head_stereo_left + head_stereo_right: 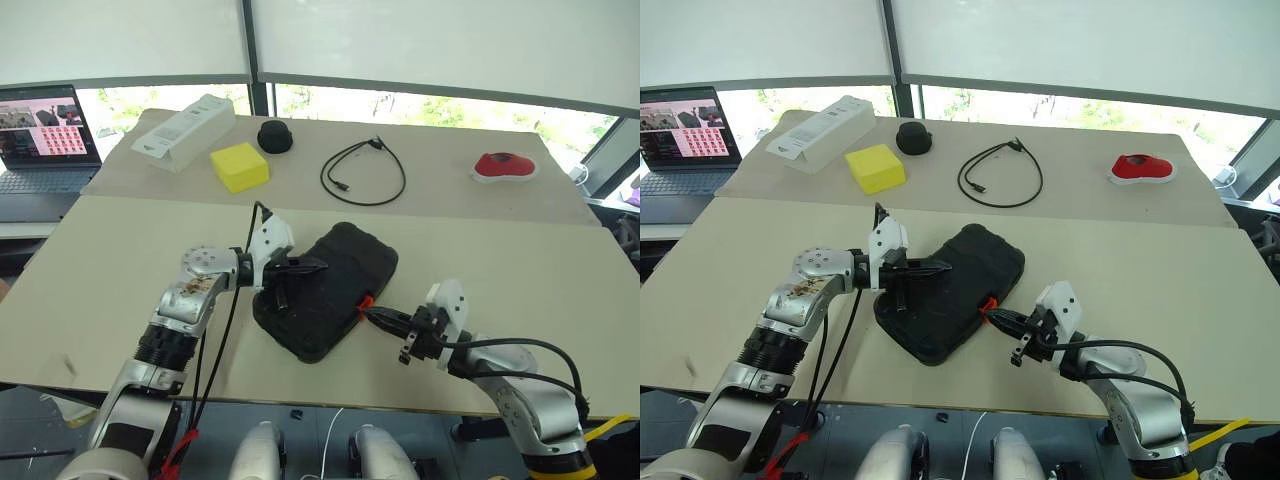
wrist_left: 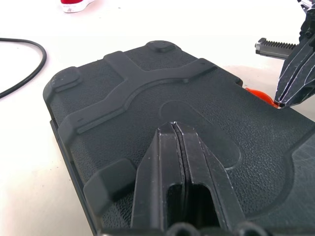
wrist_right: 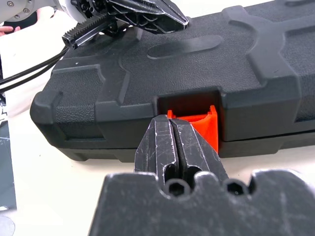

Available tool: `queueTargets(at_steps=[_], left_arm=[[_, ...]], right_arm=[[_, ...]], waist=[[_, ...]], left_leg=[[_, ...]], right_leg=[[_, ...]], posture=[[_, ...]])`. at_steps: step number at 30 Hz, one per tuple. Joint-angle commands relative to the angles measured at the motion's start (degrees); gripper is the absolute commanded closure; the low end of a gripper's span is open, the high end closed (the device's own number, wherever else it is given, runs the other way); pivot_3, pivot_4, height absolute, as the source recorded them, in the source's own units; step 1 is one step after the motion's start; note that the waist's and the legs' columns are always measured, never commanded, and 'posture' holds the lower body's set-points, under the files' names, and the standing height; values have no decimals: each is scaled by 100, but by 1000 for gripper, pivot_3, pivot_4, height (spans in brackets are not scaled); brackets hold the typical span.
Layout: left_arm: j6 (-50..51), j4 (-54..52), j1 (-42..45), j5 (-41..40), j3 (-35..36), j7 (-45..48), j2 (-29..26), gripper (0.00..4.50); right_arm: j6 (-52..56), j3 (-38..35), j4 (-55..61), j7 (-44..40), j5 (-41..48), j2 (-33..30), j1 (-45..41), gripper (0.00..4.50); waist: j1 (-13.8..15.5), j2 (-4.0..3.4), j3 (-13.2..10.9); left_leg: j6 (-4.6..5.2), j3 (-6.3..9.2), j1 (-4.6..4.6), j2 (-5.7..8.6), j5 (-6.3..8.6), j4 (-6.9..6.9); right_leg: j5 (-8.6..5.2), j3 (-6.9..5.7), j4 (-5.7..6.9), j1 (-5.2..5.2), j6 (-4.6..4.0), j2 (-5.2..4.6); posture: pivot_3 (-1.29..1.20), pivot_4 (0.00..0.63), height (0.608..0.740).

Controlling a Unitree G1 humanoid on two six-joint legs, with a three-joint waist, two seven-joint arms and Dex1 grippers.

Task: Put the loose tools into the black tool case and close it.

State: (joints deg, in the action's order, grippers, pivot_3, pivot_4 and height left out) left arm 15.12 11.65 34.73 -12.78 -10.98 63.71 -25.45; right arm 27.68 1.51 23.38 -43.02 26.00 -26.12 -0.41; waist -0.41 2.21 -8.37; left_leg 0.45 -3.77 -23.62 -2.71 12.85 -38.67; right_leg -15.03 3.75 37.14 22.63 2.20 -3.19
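The black tool case (image 1: 345, 262) lies on the near table with its lid down; the loose tools are out of view. My left gripper (image 1: 318, 265) is shut and its tips rest on the lid's top (image 2: 147, 83), holding nothing. My right gripper (image 1: 372, 314) is also shut, with its tips right up against the orange latch (image 3: 203, 126) on the case's front edge. The latch sits in its notch in the wall of the case. The right wrist view catches the left gripper (image 3: 167, 19) over the far side of the lid.
On the far table stand a white box (image 1: 185, 132), a yellow block (image 1: 240, 166), a black round cap (image 1: 275, 136), a looped black cable (image 1: 363, 172) and a red object (image 1: 505, 166). A laptop (image 1: 40, 135) sits far left. The table's front edge runs close below the case.
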Motion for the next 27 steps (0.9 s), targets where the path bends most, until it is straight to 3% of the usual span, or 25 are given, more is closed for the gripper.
queueTargets(at_steps=[1, 10, 27], left_arm=[[70, 146, -229, 155, -332, 123, 53, 4458], [100, 114, -258, 177, -334, 164, 47, 4458], [283, 173, -226, 301, -405, 216, 30, 4458]], right_arm=[[-135, -25, 126, 56, -47, -58, -105, 4500], [333, -68, 223, -53, 67, -574, 101, 4500], [-49, 348, -486, -1, -279, -65, -597, 4500]], waist=[[-3, -2, 1], [-4, -17, 11], [-29, -29, 18]], left_leg=[[0, 0, 4, 0, 0, 0], [9, -1, 15, 0, 7, 2], [10, -2, 28, -1, 8, 4]], right_leg=[[0, 0, -1, -3, 0, 0], [-2, 0, -9, -17, 3, -2], [-3, 1, -11, -27, 3, -2]], posture=[[0, 150, 740], [0, 150, 740], [0, 150, 740]])
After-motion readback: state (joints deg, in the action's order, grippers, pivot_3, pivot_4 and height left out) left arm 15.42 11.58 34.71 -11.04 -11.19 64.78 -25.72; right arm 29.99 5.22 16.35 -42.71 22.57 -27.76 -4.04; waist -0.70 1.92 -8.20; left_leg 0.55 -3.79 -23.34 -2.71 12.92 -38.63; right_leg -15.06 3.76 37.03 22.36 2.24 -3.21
